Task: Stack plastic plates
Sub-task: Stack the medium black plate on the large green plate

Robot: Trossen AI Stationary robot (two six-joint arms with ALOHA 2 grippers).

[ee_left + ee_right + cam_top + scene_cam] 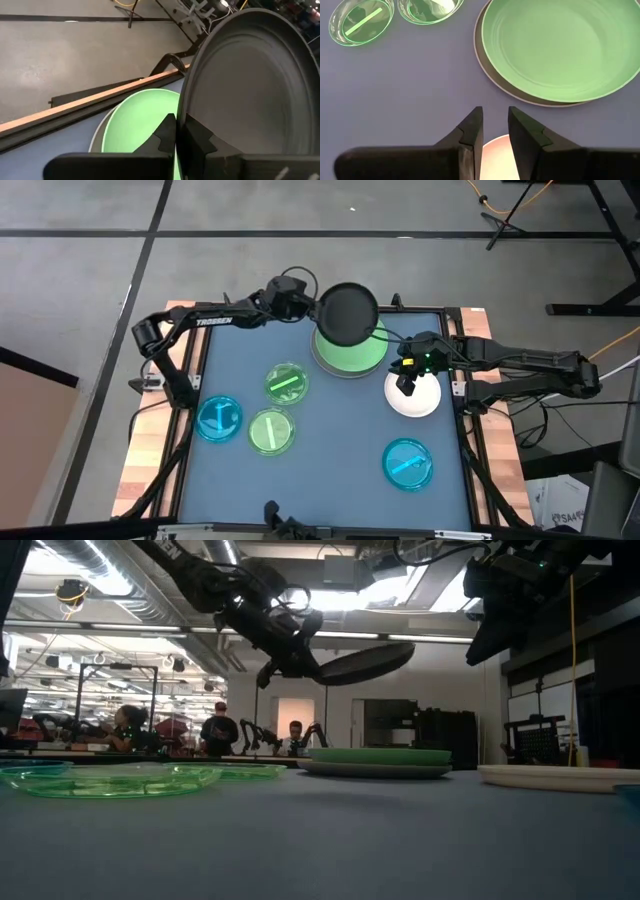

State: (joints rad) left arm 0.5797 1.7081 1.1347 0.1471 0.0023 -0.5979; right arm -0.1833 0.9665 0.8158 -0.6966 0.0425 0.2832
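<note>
On the left of the table three small plates lie loose — a translucent blue plate (218,420) nearest the left edge, then two translucent green plates (287,382) (271,431) just beside each other, none of them stacked yet. Further along, toward the back, the stack has begun: the large light green plate (350,350) sits on the large grey plate (487,70), whose rim shows only as a thin crescent beneath it.

The left gripper (310,308) reaches in from the back left corner, its jaws clamped on the rim of the black plate (348,312), which hangs in the air above the green one — slightly tilted in the low view and not yet touching the stack. I'd judge this is the third plate about to go down.

To the right, the small white plate (413,398) and a second blue plate (407,463) lie apart on the table, so five small plates remain. The right gripper (407,385) hovers over the white plate, jaws nearly together with a narrow gap, holding nothing.
</note>
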